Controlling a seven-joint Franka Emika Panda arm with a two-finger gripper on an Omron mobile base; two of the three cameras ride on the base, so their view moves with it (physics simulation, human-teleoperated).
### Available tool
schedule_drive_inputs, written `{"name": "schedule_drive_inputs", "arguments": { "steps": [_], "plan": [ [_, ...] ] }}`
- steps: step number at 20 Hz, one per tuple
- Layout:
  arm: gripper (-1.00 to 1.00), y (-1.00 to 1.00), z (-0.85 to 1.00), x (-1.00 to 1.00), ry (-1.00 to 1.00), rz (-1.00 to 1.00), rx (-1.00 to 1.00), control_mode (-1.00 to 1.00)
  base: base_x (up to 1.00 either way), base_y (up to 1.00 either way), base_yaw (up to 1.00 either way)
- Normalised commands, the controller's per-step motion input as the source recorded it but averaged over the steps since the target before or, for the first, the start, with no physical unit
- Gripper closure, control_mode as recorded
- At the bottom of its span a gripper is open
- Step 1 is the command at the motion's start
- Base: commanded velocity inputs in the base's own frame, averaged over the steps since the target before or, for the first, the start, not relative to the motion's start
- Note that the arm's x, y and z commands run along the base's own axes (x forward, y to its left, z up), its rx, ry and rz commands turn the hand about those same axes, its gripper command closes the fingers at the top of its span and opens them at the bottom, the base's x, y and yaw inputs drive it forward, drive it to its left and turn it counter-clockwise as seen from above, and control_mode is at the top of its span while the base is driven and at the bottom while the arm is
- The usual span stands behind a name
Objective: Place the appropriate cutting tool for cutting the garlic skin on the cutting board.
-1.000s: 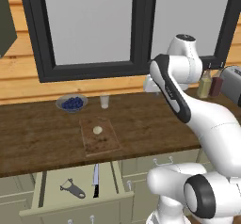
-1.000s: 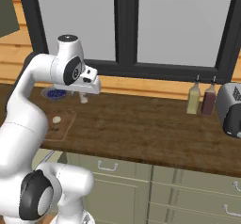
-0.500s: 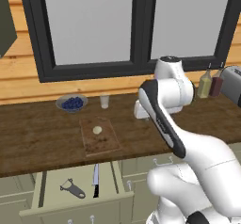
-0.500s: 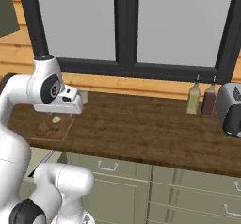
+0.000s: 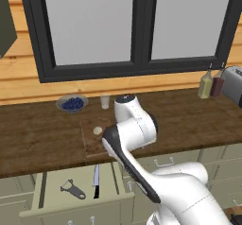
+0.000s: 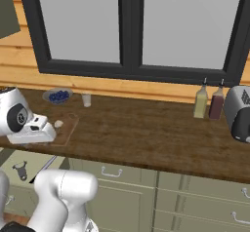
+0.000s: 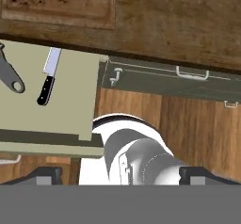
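Here, the gripper (image 7: pixel 120 173), fingers spread and empty, looks down on the knife (image 7: pixel 48 76) in the open drawer (image 7: pixel 70 105); next, descend and grasp its handle.

- Tabletop (image 5: pixel 42 141): dark wood, running beneath a black-framed window (image 5: pixel 94 21).
- Bowl (image 5: pixel 71 103): grey, holding blue berries, at the rear of the tabletop near the wall.
- Glass (image 5: pixel 105 101): small and clear, upright, just beside the bowl.
- Two bottles: one yellowish (image 6: pixel 200 102), one dark red (image 6: pixel 216 102), side by side against the wall.
- Toaster (image 6: pixel 240 113): silver, next to the dark red bottle.
- Drawer (image 5: pixel 56 184): open below the tabletop edge, with a dark-handled peeler (image 5: pixel 72 189) lying inside.
- Lower cabinets (image 6: pixel 195 197): pale green, with metal handles.
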Motion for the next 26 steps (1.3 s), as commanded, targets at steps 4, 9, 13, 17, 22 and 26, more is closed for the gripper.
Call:
{"name": "schedule_drive_inputs", "arguments": {
  "steps": [4,9,13,17,22,26],
  "plan": [
    [-1.0,0.77,-0.54,0.0,0.0,-0.11,0.0,-1.0,0.0,0.0,0.0],
    [-1.0,0.92,-0.43,0.0,0.01,-0.01,-0.01,-1.0,0.0,0.0,0.0],
    [-1.0,0.48,-0.36,0.0,0.0,0.0,0.0,-1.0,0.0,0.0,0.0],
    [-1.0,0.23,-0.5,0.0,0.0,0.0,0.0,-1.0,0.0,0.0,0.0],
    [-1.0,0.12,-0.45,0.08,0.0,0.0,0.02,-1.0,0.0,0.0,0.0],
    [-1.0,0.07,-0.46,0.04,0.0,0.0,0.01,-1.0,0.0,0.0,0.0]
  ]
}}
